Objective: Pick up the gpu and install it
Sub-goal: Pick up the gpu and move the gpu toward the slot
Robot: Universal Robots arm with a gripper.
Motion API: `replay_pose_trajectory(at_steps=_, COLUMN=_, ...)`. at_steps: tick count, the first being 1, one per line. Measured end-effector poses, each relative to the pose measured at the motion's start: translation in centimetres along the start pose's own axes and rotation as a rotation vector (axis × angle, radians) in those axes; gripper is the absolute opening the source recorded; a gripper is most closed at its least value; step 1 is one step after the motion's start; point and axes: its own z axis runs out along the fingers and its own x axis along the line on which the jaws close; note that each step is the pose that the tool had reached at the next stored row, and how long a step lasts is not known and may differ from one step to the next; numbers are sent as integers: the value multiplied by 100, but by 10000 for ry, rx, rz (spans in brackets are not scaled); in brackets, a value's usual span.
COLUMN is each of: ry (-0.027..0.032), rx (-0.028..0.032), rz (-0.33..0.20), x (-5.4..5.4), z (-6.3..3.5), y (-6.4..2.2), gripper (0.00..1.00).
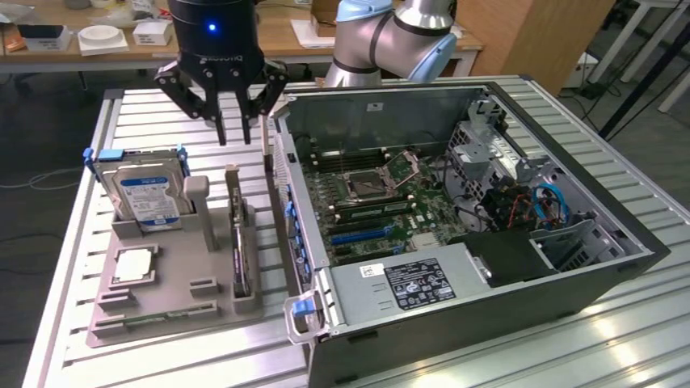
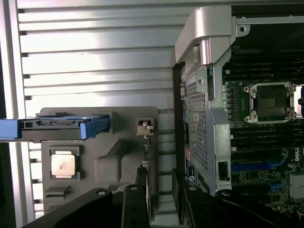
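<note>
The gpu [image 1: 238, 250] is a thin dark card standing on edge in a slot of the grey holder [image 1: 161, 295] on the exterior view's left. In the wrist view the gpu [image 2: 145, 159] runs as a narrow blade from its metal bracket toward the fingers. My gripper [image 1: 235, 139] hangs open above the far end of the holder, a little above the card and clear of it. Nothing sits between its black fingers [image 2: 135, 206]. The open computer case [image 1: 356, 303] lies to the right of the holder with its motherboard [image 1: 372, 202] exposed.
A silver hard drive [image 1: 145, 194] in a blue caddy stands upright at the holder's far left. A processor chip [image 1: 132, 265] lies flat in front of it, and a memory stick [image 1: 140, 319] lies near the front edge. The case wall [image 2: 204, 118] rises close beside the card.
</note>
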Motion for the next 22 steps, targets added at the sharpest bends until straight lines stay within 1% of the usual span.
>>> replay_pose_trajectory(at_steps=4, ry=-14, rx=173, rz=-5, x=0, z=3, y=-3, gripper=36)
replay_pose_trajectory(at_steps=5, ry=-16, rx=201, rz=-7, x=-1, z=4, y=-5, gripper=36)
replay_pose_trajectory(at_steps=6, ry=-15, rx=212, rz=-8, x=-1, z=6, y=-6, gripper=36)
replay_pose_trajectory(at_steps=11, ry=-18, rx=213, rz=-6, x=2, z=31, y=-29, gripper=36)
replay_pose_trajectory(at_steps=22, ry=-19, rx=212, rz=-37, x=17, z=33, y=-97, gripper=36)
